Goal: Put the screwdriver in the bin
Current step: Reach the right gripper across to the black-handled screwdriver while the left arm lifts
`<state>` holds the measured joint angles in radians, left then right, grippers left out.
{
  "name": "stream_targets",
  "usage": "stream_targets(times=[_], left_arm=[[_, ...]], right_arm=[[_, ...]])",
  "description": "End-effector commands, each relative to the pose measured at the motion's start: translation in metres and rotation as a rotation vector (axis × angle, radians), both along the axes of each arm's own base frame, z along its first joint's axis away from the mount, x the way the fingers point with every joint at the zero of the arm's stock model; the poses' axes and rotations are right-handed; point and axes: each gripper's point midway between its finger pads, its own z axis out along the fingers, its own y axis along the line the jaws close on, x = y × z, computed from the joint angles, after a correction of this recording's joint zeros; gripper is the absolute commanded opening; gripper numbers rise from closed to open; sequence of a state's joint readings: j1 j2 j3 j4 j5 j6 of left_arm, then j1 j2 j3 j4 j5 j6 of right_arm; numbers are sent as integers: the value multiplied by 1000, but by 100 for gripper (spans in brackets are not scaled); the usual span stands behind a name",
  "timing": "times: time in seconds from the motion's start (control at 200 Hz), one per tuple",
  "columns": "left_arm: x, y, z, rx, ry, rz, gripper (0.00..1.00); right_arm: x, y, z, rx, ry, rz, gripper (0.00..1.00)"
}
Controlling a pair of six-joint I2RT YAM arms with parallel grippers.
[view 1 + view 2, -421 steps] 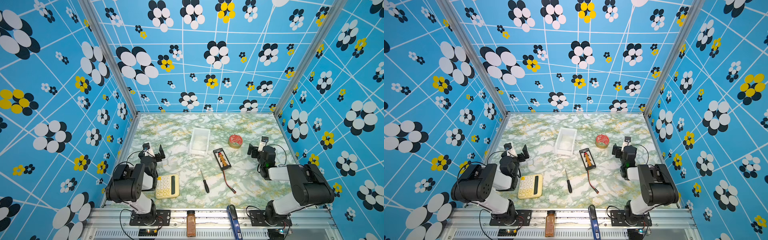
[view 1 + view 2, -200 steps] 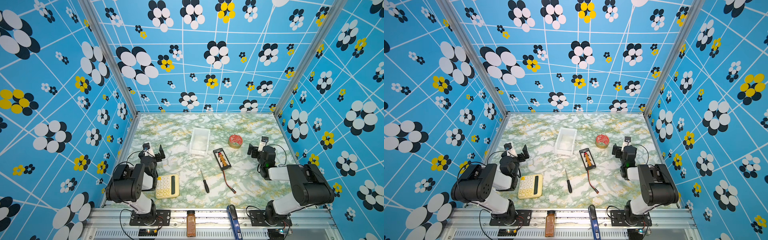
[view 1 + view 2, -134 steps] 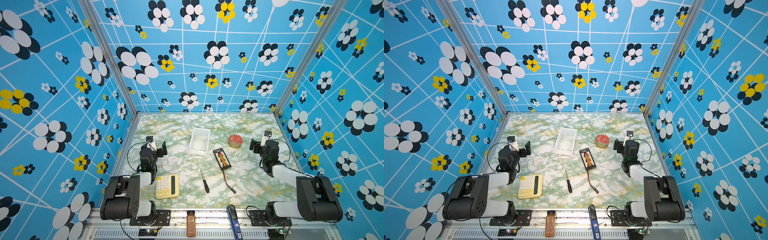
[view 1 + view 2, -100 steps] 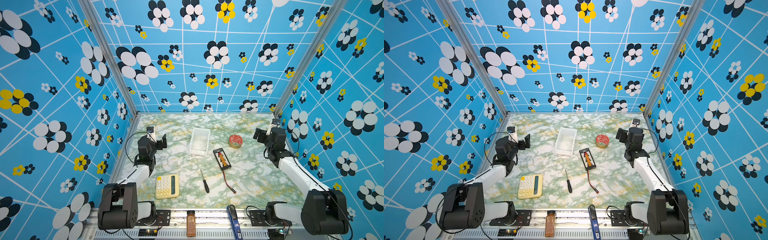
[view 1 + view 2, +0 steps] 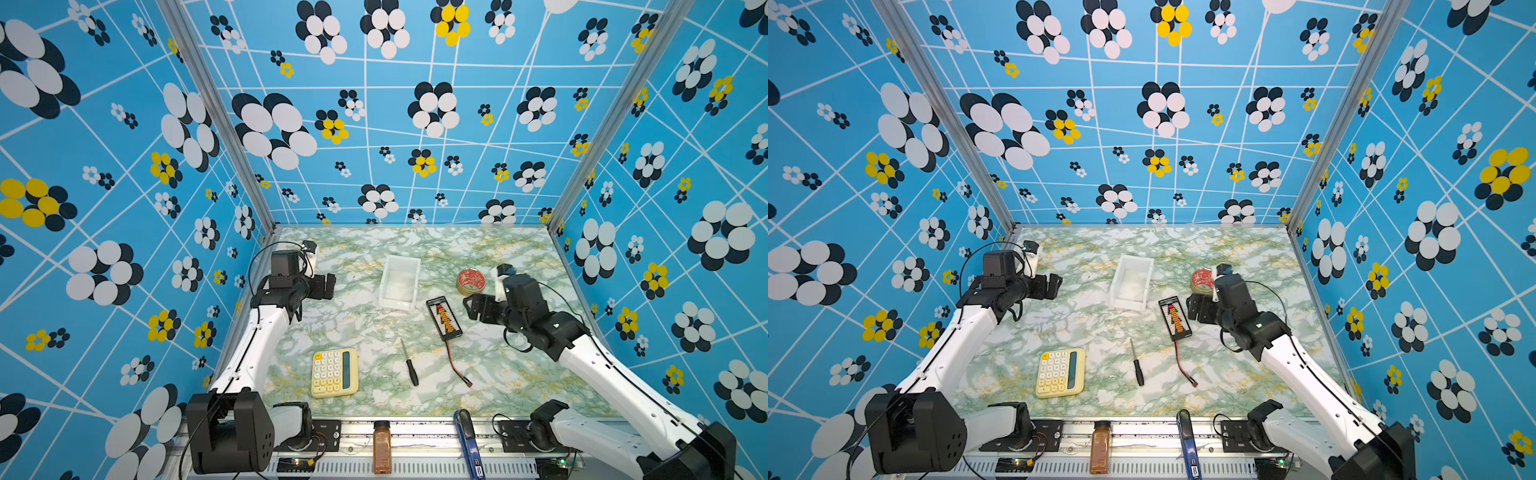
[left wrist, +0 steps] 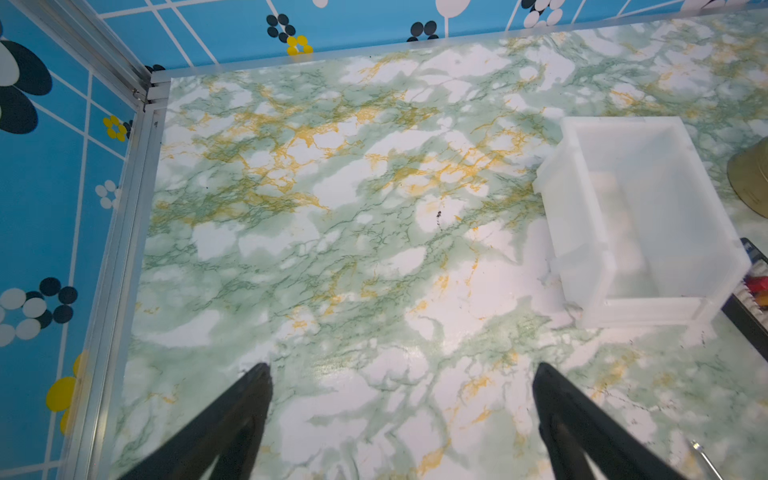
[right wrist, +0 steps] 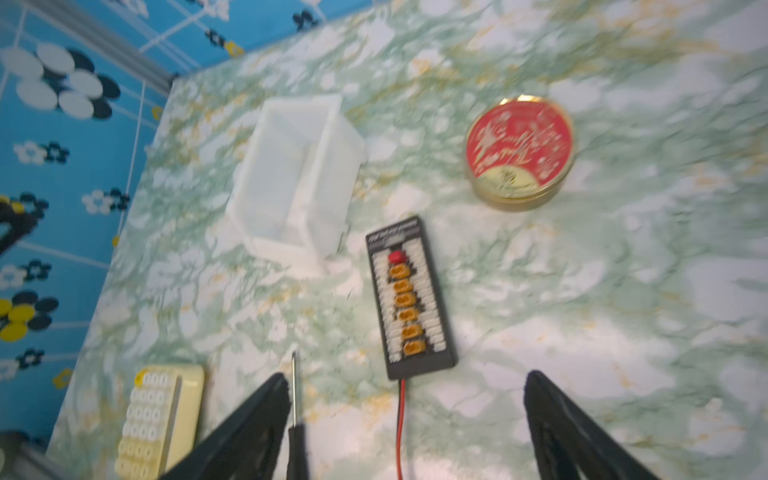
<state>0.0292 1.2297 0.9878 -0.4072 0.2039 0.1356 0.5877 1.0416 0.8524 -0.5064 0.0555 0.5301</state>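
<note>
The screwdriver [image 5: 411, 368] [image 5: 1137, 368], with a black handle and a thin silver shaft, lies flat on the marble table near the front middle. The white translucent bin [image 5: 397, 305] [image 5: 1127, 303] stands empty further back, at the centre. My right gripper [image 5: 471, 307] [image 5: 1194, 309] hovers open beside the black board, right of the bin. In the right wrist view the screwdriver [image 7: 296, 415] shows just inside one finger, and nothing sits between the right gripper's [image 7: 405, 378] fingers. My left gripper [image 5: 328, 286] [image 6: 401, 370] hangs open over bare table, left of the bin [image 6: 573, 216].
A yellow calculator [image 5: 334, 372] lies left of the screwdriver. A black board with orange connectors [image 5: 444, 316] and a red wire lies to its right. A gold tin with a red lid [image 5: 469, 281] stands behind the board. A spice bottle [image 5: 381, 446] and a blue-handled tool [image 5: 467, 440] rest on the front rail.
Both arms have unfolded from their low positions at the front and reached out over the table. The right gripper has swung inward toward the black board. No object has moved.
</note>
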Motion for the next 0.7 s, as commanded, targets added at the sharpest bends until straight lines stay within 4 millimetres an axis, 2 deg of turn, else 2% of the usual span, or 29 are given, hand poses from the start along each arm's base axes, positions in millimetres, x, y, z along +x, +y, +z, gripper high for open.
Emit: stream_targets(times=[0.0, 0.19, 0.28, 0.36, 0.51, 0.595, 0.695], left_arm=[[-24, -9, 8, -6, 64, -46, 99], [-24, -17, 36, -81, 50, -6, 99], [-30, -33, 41, -111, 105, -66, 99], [-41, -51, 45, -157, 130, -162, 99], [-69, -72, 43, -167, 174, -322, 99], [-93, -86, 37, -161, 244, -438, 99], [-112, -95, 29, -138, 303, -517, 99]], right_arm=[[-33, 14, -25, -116, 122, 45, 79], [-67, 74, -52, -225, 176, 214, 79], [-81, 110, -65, -206, 201, 294, 73], [-89, 132, -80, -229, 225, 334, 71], [-101, 157, -105, -264, 284, 390, 65], [-105, 158, -116, -309, 313, 398, 59], [-108, 155, -126, -348, 344, 392, 58]])
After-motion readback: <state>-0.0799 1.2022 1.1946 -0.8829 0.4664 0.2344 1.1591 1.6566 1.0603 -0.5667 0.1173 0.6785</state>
